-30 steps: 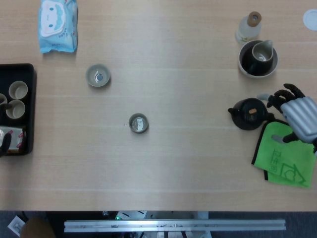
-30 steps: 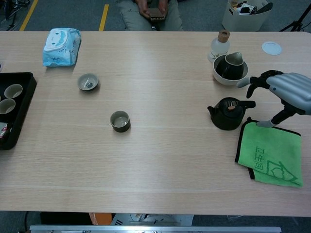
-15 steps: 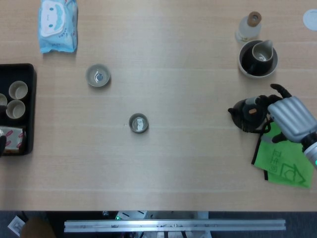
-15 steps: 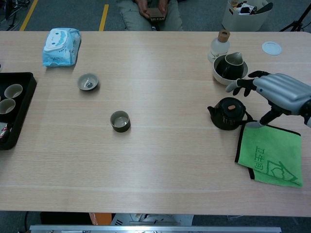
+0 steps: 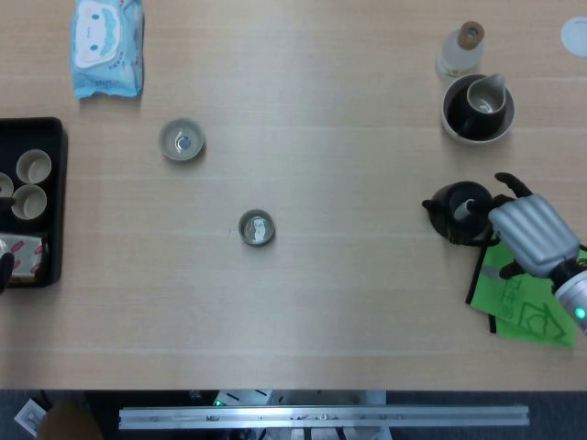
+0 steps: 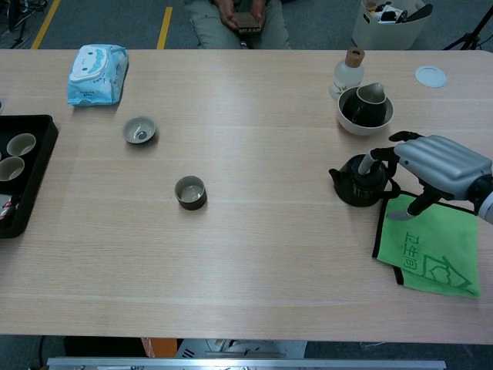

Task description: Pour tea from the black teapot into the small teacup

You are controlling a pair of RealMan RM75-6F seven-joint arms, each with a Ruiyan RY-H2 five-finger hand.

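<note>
The black teapot (image 5: 456, 213) (image 6: 358, 181) stands on the table at the right, spout pointing left. My right hand (image 5: 529, 234) (image 6: 439, 160) reaches over it from the right. One finger lies on the lid, and the thumb points down past the handle toward the green cloth. The fingers are still spread and the pot rests on the table. A small dark teacup (image 5: 257, 227) (image 6: 190, 192) stands alone mid-table, far left of the pot. Only a dark tip of my left hand (image 5: 4, 268) shows, at the left edge by the tray.
A green cloth (image 5: 527, 298) (image 6: 427, 247) lies under my right wrist. Behind the teapot are a bowl holding a pitcher (image 5: 477, 106) and a corked bottle (image 5: 460, 50). A second small cup (image 5: 182, 140), a wipes pack (image 5: 107, 46) and a black tray (image 5: 55, 137) with cups sit at the left.
My right hand has moved left and down from beside the teapot onto it, with a finger now over the lid. The teapot has stayed on the table.
</note>
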